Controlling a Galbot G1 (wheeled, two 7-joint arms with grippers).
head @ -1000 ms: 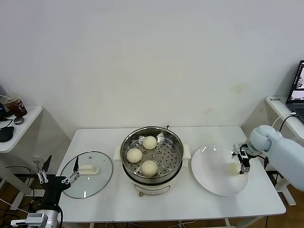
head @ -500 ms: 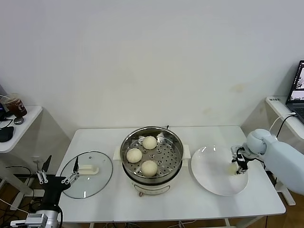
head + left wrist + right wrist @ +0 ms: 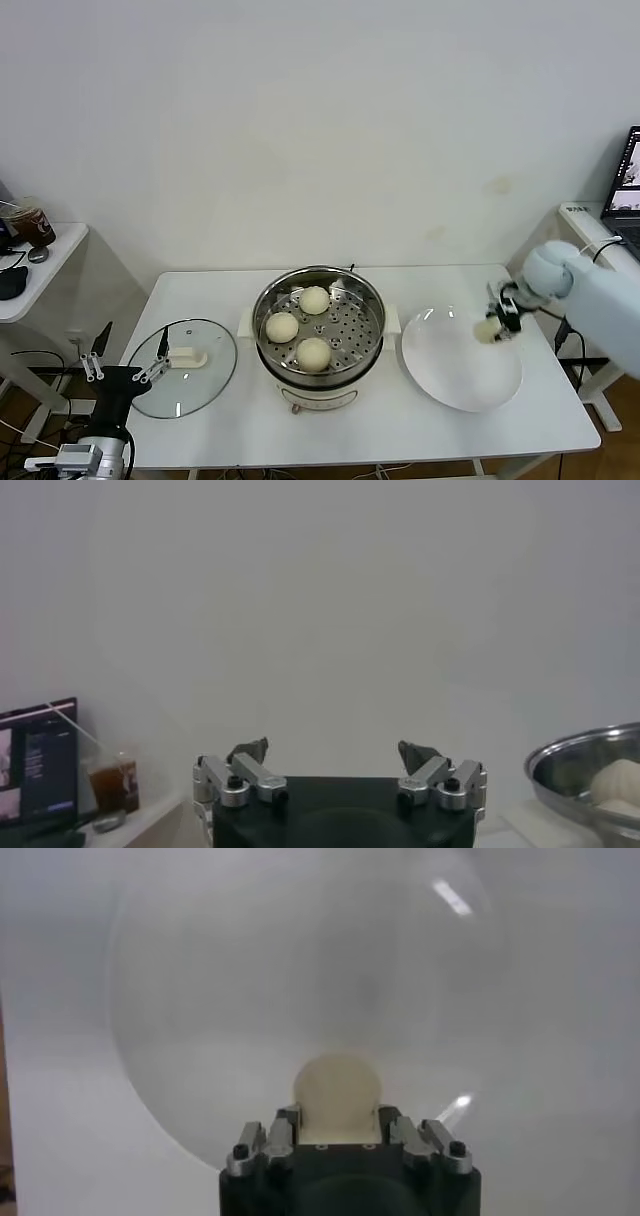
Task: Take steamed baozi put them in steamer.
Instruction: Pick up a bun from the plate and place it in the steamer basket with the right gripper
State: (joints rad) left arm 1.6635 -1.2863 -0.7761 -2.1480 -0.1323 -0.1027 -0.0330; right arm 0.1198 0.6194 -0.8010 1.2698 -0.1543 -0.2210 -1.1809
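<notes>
Three steamed baozi (image 3: 314,353) sit on the perforated tray inside the steamer (image 3: 319,335), which stands mid-worktop (image 3: 400,425). We see the fourth bun (image 3: 488,328) clamped in the jaws of the right gripper (image 3: 497,322), lifted above the far right side of the white plate (image 3: 462,362); from the right wrist view the bun (image 3: 337,1098) fills the space between the jaws, the plate (image 3: 250,998) below it. The left gripper (image 3: 125,365) hangs off the worktop's left edge beside the glass lid (image 3: 185,365), its jaws spread apart.
</notes>
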